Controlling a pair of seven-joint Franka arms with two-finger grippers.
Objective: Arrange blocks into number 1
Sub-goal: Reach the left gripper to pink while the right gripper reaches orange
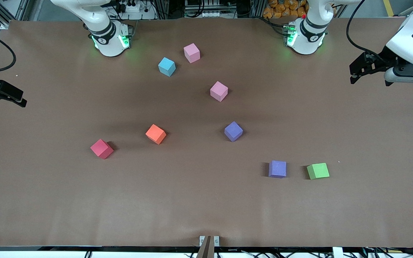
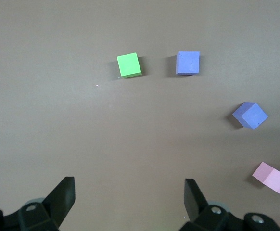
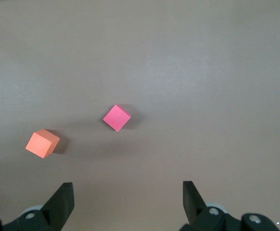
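Observation:
Small foam blocks lie scattered on the brown table. One pink block (image 1: 191, 52) sits near the right arm's base, and a second pink block (image 1: 219, 91) lies closer to the front camera. Around mid-table are the orange block (image 1: 155, 134), the red block (image 1: 101, 148) and a purple block (image 1: 233, 131). A second purple block (image 1: 277, 168) lies nearer the camera. My left gripper (image 1: 352, 74) hangs open and empty over the left arm's end of the table. My right gripper (image 1: 23, 100) is open and empty over the right arm's end.
A light blue cube (image 1: 166, 66) lies beside the pink block near the right arm's base. A green cube (image 1: 318, 171) sits next to the nearer purple block, toward the left arm's end. The table's front edge carries a small metal bracket (image 1: 209, 240).

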